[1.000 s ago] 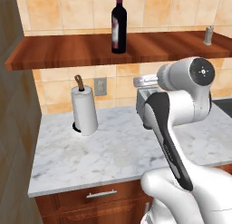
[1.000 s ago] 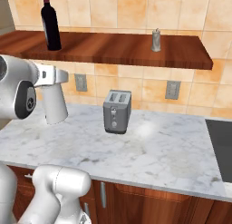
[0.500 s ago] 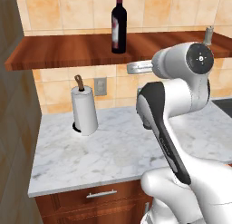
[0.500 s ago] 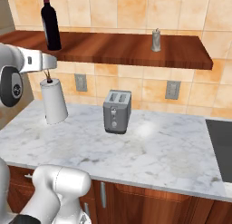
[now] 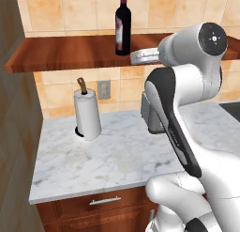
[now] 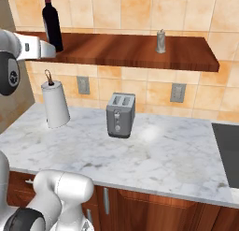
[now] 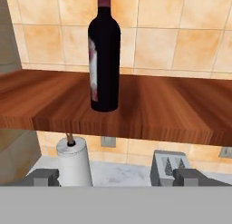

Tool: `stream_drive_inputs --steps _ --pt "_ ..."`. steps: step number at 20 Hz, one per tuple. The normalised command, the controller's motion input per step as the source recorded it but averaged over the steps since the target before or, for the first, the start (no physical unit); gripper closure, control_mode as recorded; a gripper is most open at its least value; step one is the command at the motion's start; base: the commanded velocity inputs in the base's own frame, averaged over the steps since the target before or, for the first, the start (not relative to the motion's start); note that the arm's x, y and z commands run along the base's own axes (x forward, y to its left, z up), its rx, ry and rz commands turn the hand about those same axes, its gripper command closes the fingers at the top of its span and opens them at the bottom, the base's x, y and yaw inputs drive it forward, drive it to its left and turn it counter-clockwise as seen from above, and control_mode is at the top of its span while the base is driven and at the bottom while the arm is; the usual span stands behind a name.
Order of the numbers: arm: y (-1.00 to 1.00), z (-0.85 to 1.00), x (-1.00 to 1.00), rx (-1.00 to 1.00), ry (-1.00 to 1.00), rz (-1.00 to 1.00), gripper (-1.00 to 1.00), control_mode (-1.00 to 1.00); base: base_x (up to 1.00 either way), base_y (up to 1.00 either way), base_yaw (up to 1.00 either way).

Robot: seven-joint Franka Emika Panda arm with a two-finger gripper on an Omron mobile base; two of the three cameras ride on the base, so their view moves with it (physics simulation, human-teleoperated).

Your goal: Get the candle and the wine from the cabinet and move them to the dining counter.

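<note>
The wine (image 7: 104, 60) is a dark bottle with a maroon neck. It stands upright near the left end of the cabinet (image 7: 158, 110), a reddish-brown wall shelf. My gripper (image 7: 117, 177) is open with nothing between its widely spaced fingertips. It hovers in front of the shelf edge, level with it and a little below the bottle's base. From the left base camera the hand (image 5: 137, 57) sits just right of the wine (image 5: 123, 24). On the right base camera the gripper (image 6: 50, 50) is by the wine (image 6: 52, 22), and the small grey candle (image 6: 160, 41) stands farther right on the cabinet (image 6: 186, 57). The dining counter is out of view.
Below the shelf, a marble worktop (image 6: 163, 155) carries a paper towel roll (image 6: 55, 106) at the left and a grey toaster (image 6: 121, 115) in the middle. A dark cooktop (image 6: 228, 146) lies at its right end. A tall side panel (image 5: 14, 132) bounds the left.
The arm has lifted the hand from toaster height up to the shelf edge, closer to the wine. The jaws stayed open; bottle and candle have not moved.
</note>
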Motion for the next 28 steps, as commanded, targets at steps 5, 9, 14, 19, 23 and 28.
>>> stream_drive_inputs --steps 5,9,14,19,23,28 --pt "0.00 0.21 0.18 0.06 0.02 0.05 -1.00 -1.00 0.00 0.00 0.00" --pt "0.00 0.08 0.39 0.08 0.07 0.03 -1.00 -1.00 0.00 0.00 0.00" --pt "0.01 0.05 0.48 0.04 0.08 0.04 -1.00 -1.00 0.00 0.00 0.00" --pt "0.08 0.01 0.51 0.03 0.26 0.07 -1.00 -1.00 0.00 0.00 0.00" --pt "0.20 0.00 0.47 0.00 0.14 0.10 -1.00 -1.00 0.00 0.00 0.00" --pt "0.19 0.00 0.22 -0.02 -0.03 0.12 -1.00 -1.00 0.00 0.00 0.00"
